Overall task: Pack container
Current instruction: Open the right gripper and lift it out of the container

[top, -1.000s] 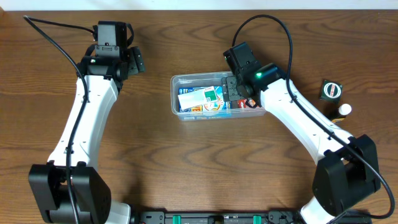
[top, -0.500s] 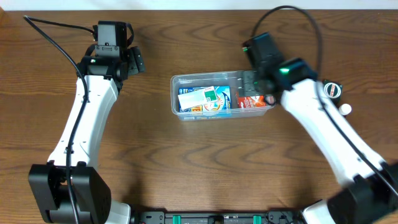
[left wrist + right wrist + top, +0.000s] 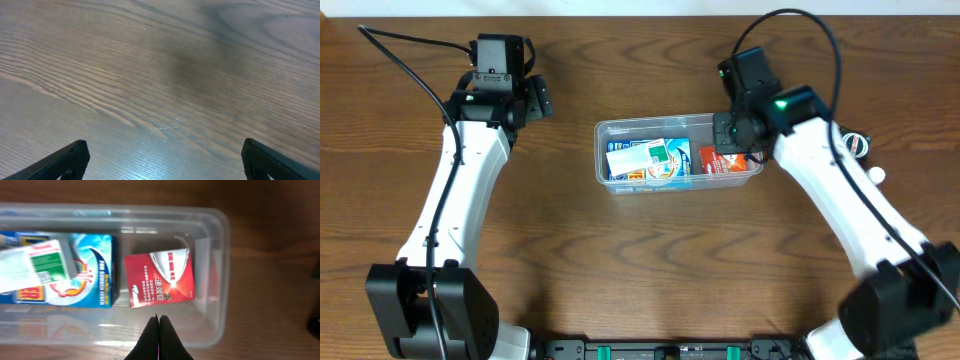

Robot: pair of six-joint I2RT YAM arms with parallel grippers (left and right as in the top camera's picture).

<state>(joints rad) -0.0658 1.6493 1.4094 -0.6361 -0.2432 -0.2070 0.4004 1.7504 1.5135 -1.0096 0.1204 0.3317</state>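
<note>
The clear container (image 3: 601, 152) sits mid-table. A blue box (image 3: 672, 165) with a white-and-green box (image 3: 640, 156) on top fills its left part, and a red box (image 3: 722, 161) lies flat at its right end. My right gripper (image 3: 729, 136) hovers over that right end, shut and empty. In the right wrist view its closed tips (image 3: 159, 318) point at the container's near wall (image 3: 220, 260), just short of the red box (image 3: 160, 280) and right of the blue box (image 3: 85, 275). My left gripper (image 3: 534, 98) is open at the far left, over bare wood (image 3: 165, 150).
A small round black object (image 3: 857, 143) and a small white item (image 3: 875, 175) lie on the table to the right of the container, beside my right arm. The table's back edge runs close behind both grippers.
My right gripper has lifted out of the container's right end, leaving the red box lying inside, and its jaws have closed. The left arm has not moved.
</note>
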